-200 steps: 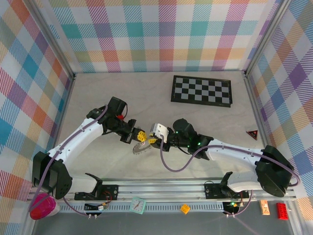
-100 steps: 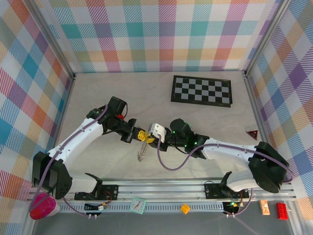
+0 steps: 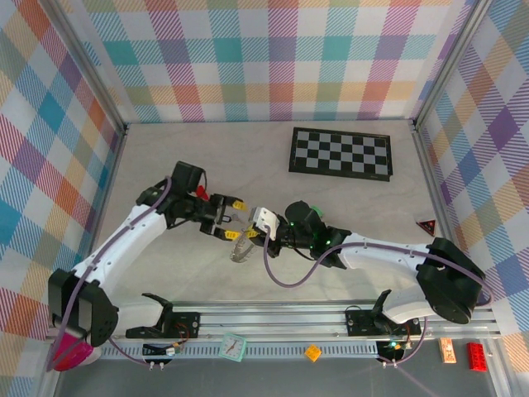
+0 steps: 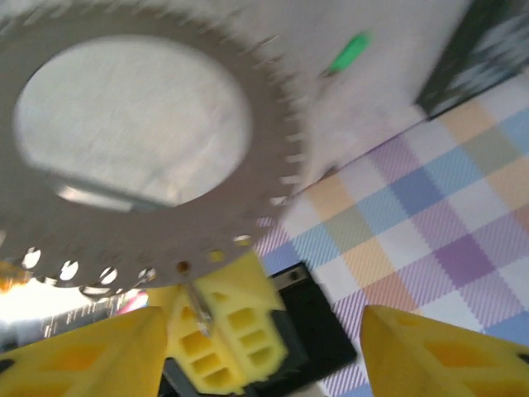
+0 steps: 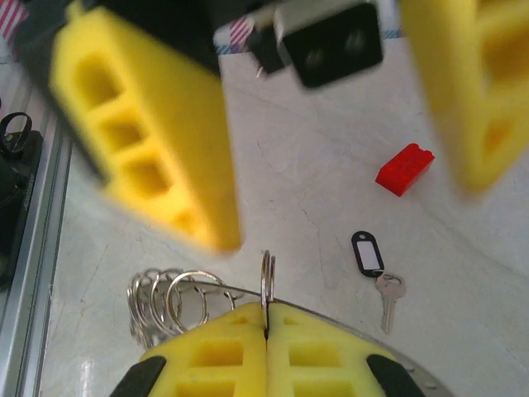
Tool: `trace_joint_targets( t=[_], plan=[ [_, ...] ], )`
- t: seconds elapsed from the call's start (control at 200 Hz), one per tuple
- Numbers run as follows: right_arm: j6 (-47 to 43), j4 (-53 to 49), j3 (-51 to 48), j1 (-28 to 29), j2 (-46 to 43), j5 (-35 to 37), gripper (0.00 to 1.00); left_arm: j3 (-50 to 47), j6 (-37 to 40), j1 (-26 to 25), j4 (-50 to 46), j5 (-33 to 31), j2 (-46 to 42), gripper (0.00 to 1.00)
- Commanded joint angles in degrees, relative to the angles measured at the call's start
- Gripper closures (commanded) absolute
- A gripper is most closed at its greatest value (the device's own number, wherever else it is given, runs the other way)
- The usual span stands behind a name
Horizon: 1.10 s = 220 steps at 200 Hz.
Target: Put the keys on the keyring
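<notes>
The right gripper [image 5: 266,318] is pressed together, pinching the rim of the keyring [image 4: 269,149]; the left gripper [image 3: 235,218] stands spread just beside it (the 2 keys, black key [image 5: 368,256] and green key [image 4: 347,52], lie loose, off the ring).

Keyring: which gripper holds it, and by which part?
The right gripper pinches the keyring at its rim. The left gripper is open and holds nothing.

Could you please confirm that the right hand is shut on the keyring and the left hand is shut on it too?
Not quite: the left hand is open, jaws wide apart, as the left wrist view shows. The right hand is indeed shut on the keyring.
</notes>
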Motion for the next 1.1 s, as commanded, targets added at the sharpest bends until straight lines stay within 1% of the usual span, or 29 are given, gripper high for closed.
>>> trace_joint_targets(
  t=[0.0,0.035,0.04,0.05,0.055,0.065,0.07,0.095,0.15,0.215,0.25,0.29,0.37,0.405,0.495,0.545,0.62,0.655,0.695,0.825,0.96,1.095],
  plan=[
    [-1.4,-0.9,0.6,0.2,-2.9,1.3,1.00,2.3,13.6,4.2,6.5,-14.1,-5.0,0.35],
    [-1.8,-1.9,0.6,0.3,-3.5,1.4,1.00,4.2,22.6,4.4,5.4,-19.2,-6.0,0.36],
    [-1.9,-2.1,0.6,0.3,-3.5,1.3,1.00,4.5,25.3,4.4,5.2,-19.2,-6.2,0.36],
    [-2.0,-2.4,0.6,0.3,-3.7,1.3,1.00,5.1,28.1,4.4,5.0,-20.7,-6.5,0.36],
    [-2.1,-2.6,0.6,0.3,-3.8,1.3,1.00,5.4,28.1,4.3,4.9,-21.8,-6.6,0.36],
    [-2.3,-3.0,0.6,0.2,-3.9,1.3,1.00,5.9,30.9,4.2,4.9,-23.2,-6.8,0.36],
    [-2.3,-3.1,0.6,0.2,-4.0,1.3,1.00,6.0,33.6,4.2,4.8,-23.2,-7.0,0.36],
    [-2.7,-3.7,0.7,0.2,-4.3,1.3,1.00,6.7,40.2,4.0,5.0,-25.6,-7.9,0.36],
    [-3.7,-5.7,1.0,0.2,-4.9,1.2,1.00,6.1,53.2,3.9,6.6,-27.3,-10.2,0.37],
    [-5.0,-7.9,1.5,0.2,-5.5,0.9,1.00,2.9,65.2,3.9,9.1,-27.4,-13.5,0.39],
    [-5.7,-9.4,2.0,0.2,-5.7,0.7,1.00,0.7,71.0,3.9,11.2,-26.0,-15.5,0.42],
    [-6.7,-11.1,2.8,0.2,-5.7,0.3,1.00,-2.2,78.0,3.9,14.0,-22.3,-17.6,0.43],
    [-8.2,-14.3,4.6,0.1,-5.5,-0.4,1.00,-6.5,93.6,3.6,16.7,-9.8,-20.8,0.44],
    [-8.6,-15.4,5.4,0.0,-5.4,-0.7,1.00,-7.2,99.7,3.3,15.7,-6.0,-21.6,0.44],
    [-9.0,-17.9,6.9,0.0,-5.2,-1.5,1.00,-7.4,111.6,2.6,11.0,-0.8,-21.5,0.44],
    [-9.1,-18.7,7.5,0.1,-5.0,-1.7,1.00,-7.3,118.1,2.0,7.9,1.4,-20.7,0.46],
    [-9.5,-20.4,8.6,0.1,-4.6,-2.4,1.00,-8.0,127.6,-0.6,4.4,1.7,-20.1,0.48],
    [-9.7,-21.5,9.2,0.1,-4.3,-2.8,1.00,-9.0,130.5,-1.6,4.2,2.1,-19.9,0.49],
    [-10.0,-22.4,9.8,0.1,-4.1,-3.1,1.00,-10.2,131.9,-2.4,5.3,2.8,-19.5,0.50],
    [-10.5,-24.8,11.6,0.1,-3.6,-4.0,1.00,-10.9,132.2,-4.7,8.6,3.6,-15.8,0.59],
    [-10.9,-26.8,12.6,0.1,-3.5,-4.8,1.00,-10.9,133.9,-6.0,10.2,3.0,-13.4,0.62],
    [-10.7,-27.2,13.1,0.0,-3.5,-5.6,1.00,-10.3,135.0,-6.5,10.6,5.0,-10.7,0.66]
  ],
)
